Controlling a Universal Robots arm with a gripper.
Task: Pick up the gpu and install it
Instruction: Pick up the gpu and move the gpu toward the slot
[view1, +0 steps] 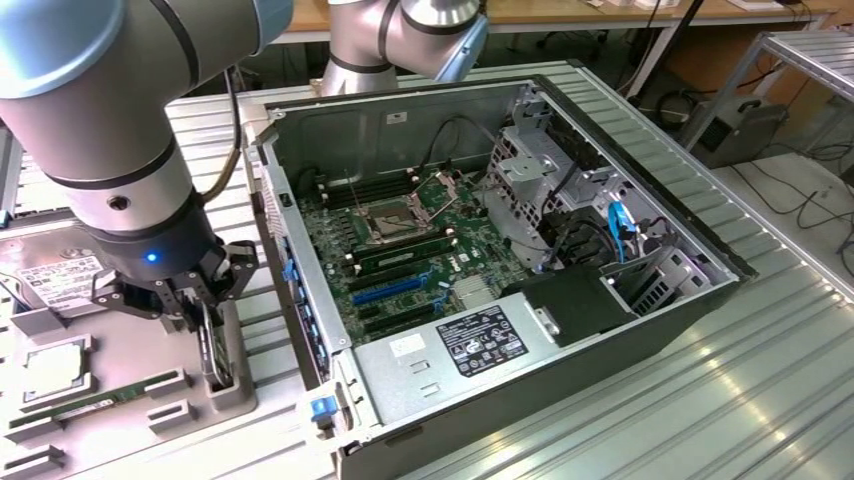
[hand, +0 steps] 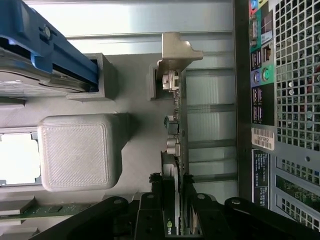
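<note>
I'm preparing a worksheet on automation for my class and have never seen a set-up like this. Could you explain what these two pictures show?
The big grey jointed machine is a robot arm. It ends in a gripper, which is a two-sided clamp. The exterior view comes from a camera standing apart and looking down on the bench. The wrist view comes from a camera mounted on the arm itself, looking past the clamp. On the bench are an open computer case and a grey tray. The tray holds a hard drive, a processor chip and a memory stick. The gpu, a thin expansion card, stands on edge in the tray. The gripper's fingers are closed on its two faces.
</note>
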